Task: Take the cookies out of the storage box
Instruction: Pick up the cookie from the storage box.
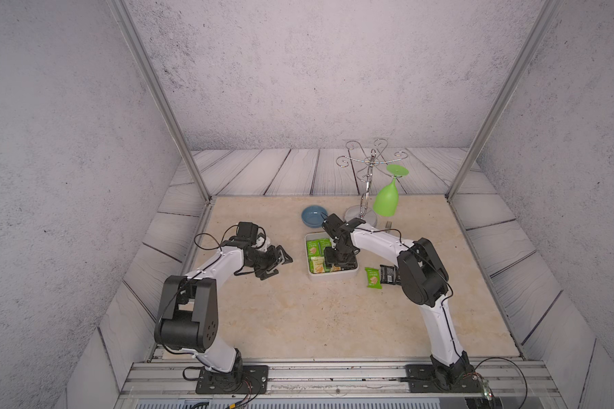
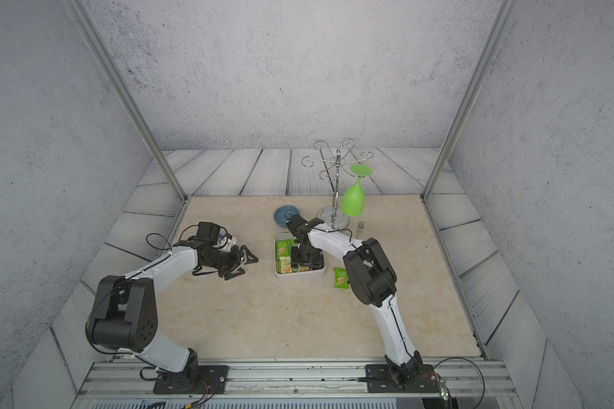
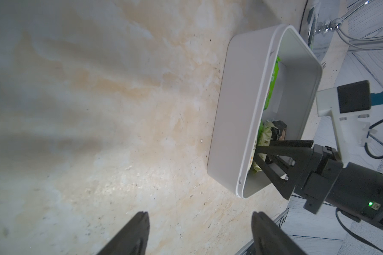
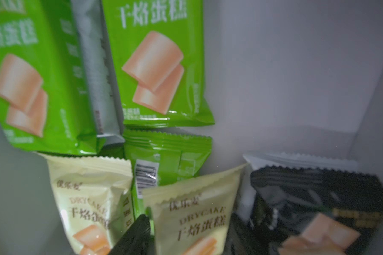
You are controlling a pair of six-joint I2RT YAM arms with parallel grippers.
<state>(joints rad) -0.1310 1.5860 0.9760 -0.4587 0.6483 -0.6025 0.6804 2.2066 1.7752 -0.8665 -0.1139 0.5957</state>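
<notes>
Pointing straight down into the shallow white rectangular plastic storage box (image 1: 333, 277), the right arm's wrist hides the right tool (image 3: 258, 153) and much of the box floor in both top views. From the right wrist only one black fingertip (image 4: 139, 231) is sharp. Its partner is a dark blur cut off at the frame edge. The jaws stand apart with a cream packet (image 4: 192, 216) lying between them, and nothing is seen pinched. The left tool (image 1: 279, 265) hangs low above bare bench to the left of the box, jaws spread wide, holding nothing.

The box sits about midway between the bench's left and right edges, nearer the far edge than the near one. Small flat sealed cookie packets lie inside. The right wrist view shows three bright green packets (image 4: 161, 66), one of them face down with its barcode up. It also shows two cream ones and one black packet (image 4: 318, 198). A white serrated edge behind the black one and a grey strip between two green ones are too covered to identify. Three more lie on the bench just right of the box: a green outside packet (image 1: 372, 277) and two black outside packets, the right one partly behind the right arm's elbow.

Toward the far edge stand one round blue bowl (image 1: 312, 216), one chrome wire glass rack (image 1: 366, 166), one green plastic wine glass (image 1: 386, 200) hanging upside down, and one small fork (image 1: 389, 224), barely legible.

The bench (image 1: 280, 318) is a beige marbled slab. Pale plank-print panels and grey speckled walls surround it, with two aluminium posts at its far corners. A metal rail along the near edge carries both arm bases.
</notes>
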